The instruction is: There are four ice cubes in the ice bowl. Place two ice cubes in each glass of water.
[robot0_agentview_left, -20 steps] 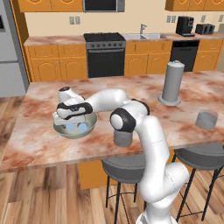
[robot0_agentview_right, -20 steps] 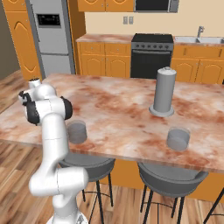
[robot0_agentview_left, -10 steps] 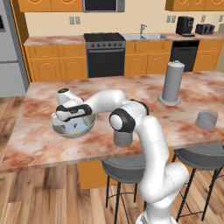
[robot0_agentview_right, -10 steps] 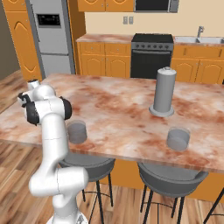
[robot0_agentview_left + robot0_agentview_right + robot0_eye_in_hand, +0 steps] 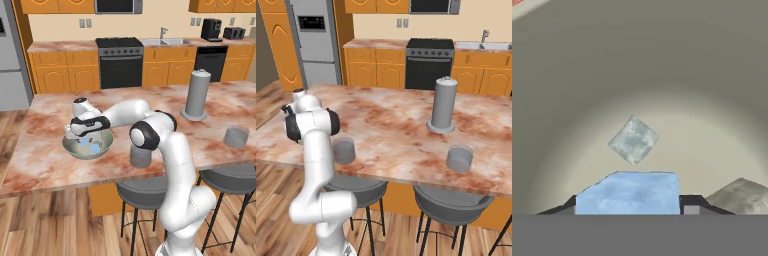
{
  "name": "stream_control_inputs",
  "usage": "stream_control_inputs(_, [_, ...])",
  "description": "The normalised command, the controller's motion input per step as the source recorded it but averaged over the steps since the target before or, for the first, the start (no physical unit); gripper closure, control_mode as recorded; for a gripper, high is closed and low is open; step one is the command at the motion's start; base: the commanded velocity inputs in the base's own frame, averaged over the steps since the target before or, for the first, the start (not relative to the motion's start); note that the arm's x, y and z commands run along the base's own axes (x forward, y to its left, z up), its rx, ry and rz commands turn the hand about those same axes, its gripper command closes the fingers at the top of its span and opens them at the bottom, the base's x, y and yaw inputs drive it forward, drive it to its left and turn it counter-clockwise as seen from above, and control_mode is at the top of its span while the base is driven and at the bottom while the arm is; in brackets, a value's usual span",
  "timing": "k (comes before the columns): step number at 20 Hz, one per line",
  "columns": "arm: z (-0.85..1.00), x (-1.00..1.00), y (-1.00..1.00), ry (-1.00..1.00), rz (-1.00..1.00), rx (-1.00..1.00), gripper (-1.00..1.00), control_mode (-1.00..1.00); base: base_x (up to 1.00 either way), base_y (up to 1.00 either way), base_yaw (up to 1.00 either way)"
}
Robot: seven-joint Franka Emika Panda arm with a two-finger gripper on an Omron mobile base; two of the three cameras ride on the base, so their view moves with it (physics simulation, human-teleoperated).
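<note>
Ice cube (image 5: 629,192) between pincer (image 5: 632,204) tips, grip uncertain, low inside ice bowl (image 5: 75,149) walls

The surface (image 5: 45,160) looks like polished reddish marble. The bowl (image 5: 75,151) is smooth, matt grey-green. An ice cube (image 5: 629,194) is frosty, translucent blue. Two glasses (image 5: 459,159) (image 5: 344,151) look clear grey.
</note>
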Motion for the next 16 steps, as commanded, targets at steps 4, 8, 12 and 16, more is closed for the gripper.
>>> stream_control_inputs(4, [0.35,-0.32,-0.39,-0.19,0.00,0.10,1.00,-1.00,0.00,0.00,0.00])
stream_control_inputs(8, [0.90,-0.56,-0.27,-0.36,0.05,0.04,1.00,-1.00,0.00,0.00,0.00])
stream_control_inputs(12, [0.99,-0.80,-0.64,-0.43,0.01,0.00,1.00,-1.00,0.00,0.00,0.00])
stream_control_inputs(16, [0.94,-0.81,-0.83,-0.37,0.03,0.00,1.00,-1.00,0.00,0.00,0.00])
